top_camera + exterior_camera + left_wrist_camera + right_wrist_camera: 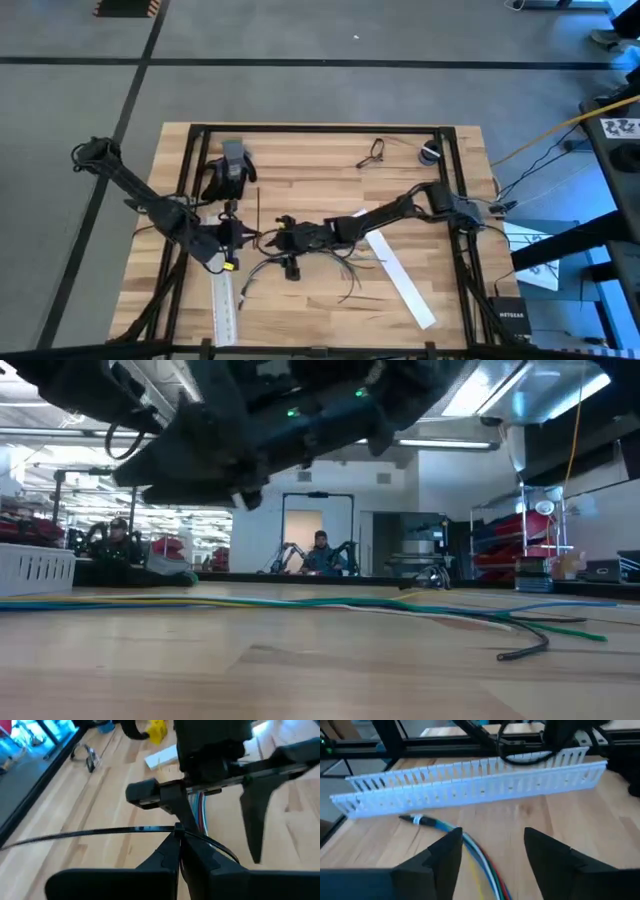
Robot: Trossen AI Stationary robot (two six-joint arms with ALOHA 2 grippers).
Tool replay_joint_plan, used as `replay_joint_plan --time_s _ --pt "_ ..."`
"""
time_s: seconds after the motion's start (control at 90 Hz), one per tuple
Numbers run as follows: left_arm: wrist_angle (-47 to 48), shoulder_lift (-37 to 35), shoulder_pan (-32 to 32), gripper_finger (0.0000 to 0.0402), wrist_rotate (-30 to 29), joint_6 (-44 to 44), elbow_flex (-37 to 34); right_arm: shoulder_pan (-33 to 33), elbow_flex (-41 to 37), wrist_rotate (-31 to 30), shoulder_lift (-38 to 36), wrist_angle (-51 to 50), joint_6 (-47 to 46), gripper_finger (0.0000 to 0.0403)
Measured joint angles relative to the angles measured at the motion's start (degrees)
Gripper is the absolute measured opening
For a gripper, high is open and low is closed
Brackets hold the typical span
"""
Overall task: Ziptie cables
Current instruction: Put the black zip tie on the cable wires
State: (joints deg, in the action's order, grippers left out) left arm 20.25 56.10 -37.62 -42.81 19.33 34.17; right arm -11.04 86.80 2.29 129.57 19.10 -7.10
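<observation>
The two arms are meeting low over the middle of the wooden table (pixel 320 310), and from overhead the left claw (pixel 243 238) and the right claw (pixel 283 238) are sitting just apart, facing each other, with the cables (pixel 345 268) trailing away behind the right claw in a loose dark bunch whose strands are splaying toward the table's near edge. What the overhead view is not giving away, the left wrist camera is: the left claw (pixel 179 851) is pinched tight on a thin black zip tie (pixel 90 833) that is running out sideways from its fingertips, and just beyond them a bundle of coloured wires is lying under the other arm's dark hardware. The right wrist camera is showing the opposite state, the right claw (pixel 492 851) standing spread wide and holding nothing, the cables (pixel 470 852) passing between its fingers as blue, white, green and red strands, and a long white slotted duct (pixel 470 785) lying across the table well ahead of it. From table height, the arms are only a dark mass overhead, but the cables (pixel 400 605) are lying flat across the boards in blue, green and white, one dark end curling up. A flat white strip (pixel 400 278) is lying behind the right claw, beside the cables.
</observation>
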Motion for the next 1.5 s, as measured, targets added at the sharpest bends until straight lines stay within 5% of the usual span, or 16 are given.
replay_joint_plan --time_s 0.222,1.156,1.5 --pt "0.3 1.0 -2.2 0.0 0.0 4.4 0.0 -0.6 3.9 2.4 5.0 0.6 1.4 0.0268" --pt "0.2 1.6 -3.0 0.0 -1.8 2.4 0.0 -2.5 6.4 -0.2 8.3 1.5 10.4 0.0243" --pt "0.3 1.6 -3.0 0.0 -1.8 2.5 0.0 -2.5 6.3 0.8 8.4 -7.2 10.0 0.0243"
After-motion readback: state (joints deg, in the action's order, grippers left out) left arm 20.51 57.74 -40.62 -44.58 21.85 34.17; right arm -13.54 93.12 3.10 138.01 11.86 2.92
